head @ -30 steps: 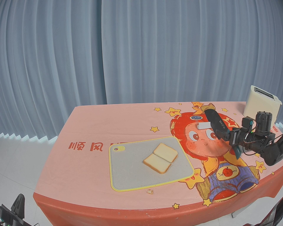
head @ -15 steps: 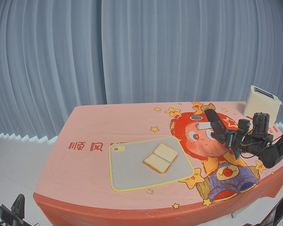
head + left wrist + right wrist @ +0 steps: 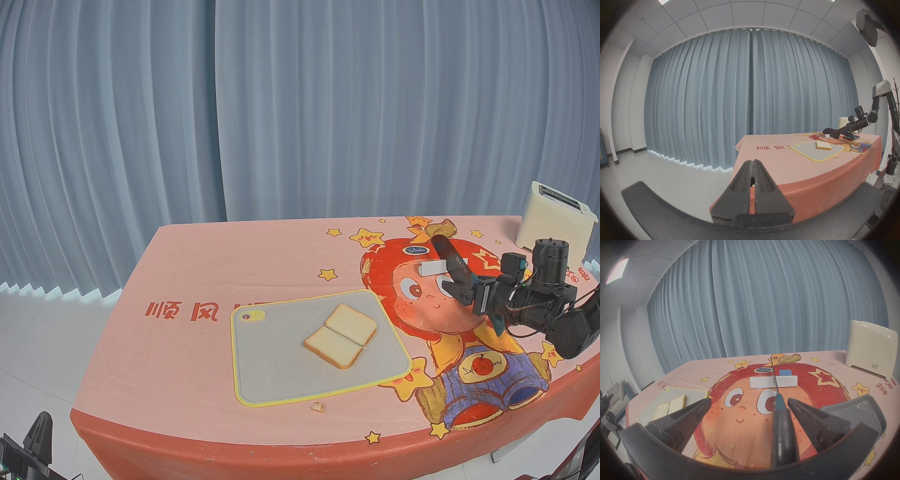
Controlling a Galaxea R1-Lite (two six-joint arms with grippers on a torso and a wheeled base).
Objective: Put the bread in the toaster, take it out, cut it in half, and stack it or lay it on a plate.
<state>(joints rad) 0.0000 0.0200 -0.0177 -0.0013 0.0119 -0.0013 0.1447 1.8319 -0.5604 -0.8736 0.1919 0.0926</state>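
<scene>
bread: cut into two halves that lie flat and touch along the cut, just below centre of the head frame.
board: grey with a yellow rim, under the halves, near the front edge of the table. It is the cutting surface, which is why the bread is here.
crumb: on the cloth just off the board's front rim.
knife: right of centre. The black blade slants up-left across the white strip, and the teal handle sits low at the right gripper. It is well apart from the bread, so I read this as parking the tool.
right grip: open wide, not clamped on the handle.
left gripper: pressed together and empty, in the lower-left corner of the head frame, off the table and out of the way.
toaster: at the right edge, behind the right arm, well apart from the bread.
stage: toasting and cutting look done. Plating is left.
</scene>
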